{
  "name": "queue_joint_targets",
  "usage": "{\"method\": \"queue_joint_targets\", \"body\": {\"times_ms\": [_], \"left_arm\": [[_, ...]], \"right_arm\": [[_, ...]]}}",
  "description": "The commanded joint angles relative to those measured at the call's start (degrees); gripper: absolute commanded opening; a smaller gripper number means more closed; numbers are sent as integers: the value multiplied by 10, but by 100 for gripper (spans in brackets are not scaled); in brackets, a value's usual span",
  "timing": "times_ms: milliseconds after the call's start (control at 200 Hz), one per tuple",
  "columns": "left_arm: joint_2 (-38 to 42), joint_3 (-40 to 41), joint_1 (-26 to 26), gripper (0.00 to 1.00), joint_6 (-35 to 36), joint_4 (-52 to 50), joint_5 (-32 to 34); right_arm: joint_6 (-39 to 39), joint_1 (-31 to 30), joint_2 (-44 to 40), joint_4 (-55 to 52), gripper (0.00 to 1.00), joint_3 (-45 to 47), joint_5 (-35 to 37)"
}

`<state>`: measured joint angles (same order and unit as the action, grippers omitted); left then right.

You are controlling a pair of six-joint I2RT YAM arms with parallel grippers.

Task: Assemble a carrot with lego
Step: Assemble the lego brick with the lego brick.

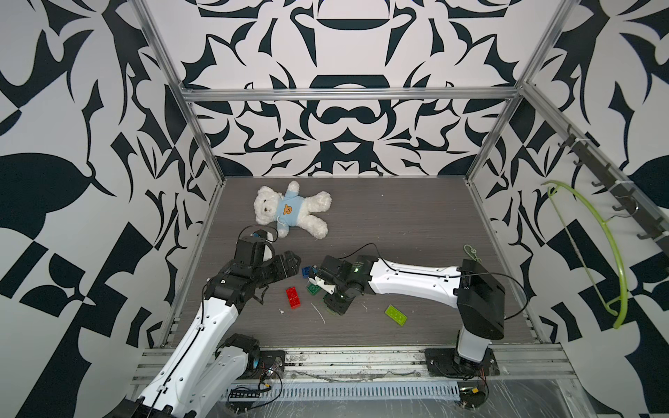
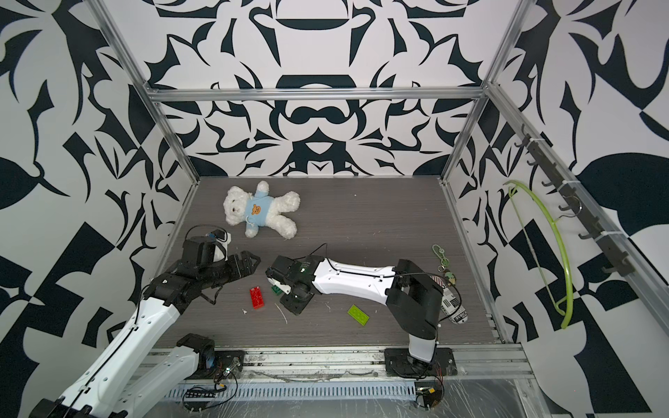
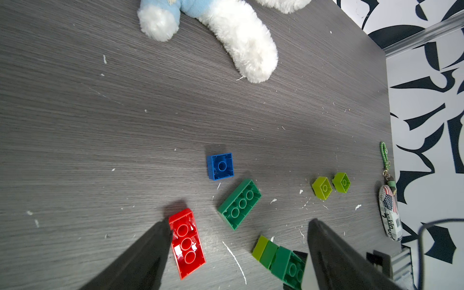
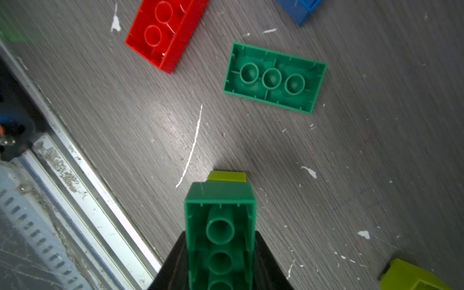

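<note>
The red brick [image 3: 187,243] lies near-to-far on the tabletop [image 3: 100,125], just beside one finger [image 3: 150,247] of the spread left claw [image 3: 238,231], while the right claw [image 4: 221,253], to its right, pinches the part-built carrot [image 4: 221,198].

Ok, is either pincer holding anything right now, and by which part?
The right pincer is shut on the green brick stack, clamping the two long sides of its dark green end. The left pincer is open, holding nothing.

Teddy bear [image 1: 289,211] behind loose bricks [image 1: 294,297], keychain [image 2: 451,278] at right.
</note>
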<state>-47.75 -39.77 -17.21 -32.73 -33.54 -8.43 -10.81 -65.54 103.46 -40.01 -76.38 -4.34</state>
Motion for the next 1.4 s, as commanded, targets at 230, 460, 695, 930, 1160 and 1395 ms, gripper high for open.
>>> {"method": "queue_joint_targets", "body": {"times_ms": [230,460,695,930,1160,1395], "left_arm": [[-2,-2,2,93,9,0,-14],[-1,0,2,92,9,1,-16],[-1,1,2,92,9,3,-17],[0,2,2,93,9,4,-18],[3,3,2,92,8,6,-21],[6,3,2,92,8,5,-21]], "right_arm": [[-10,-9,10,-12,27,-30,13],[-20,-11,11,-5,27,-21,19],[-27,-12,18,-2,27,-19,26],[-31,-14,22,1,27,-18,32],[-29,-14,28,-5,27,-21,43],[-33,-16,32,-5,27,-19,45]]}}
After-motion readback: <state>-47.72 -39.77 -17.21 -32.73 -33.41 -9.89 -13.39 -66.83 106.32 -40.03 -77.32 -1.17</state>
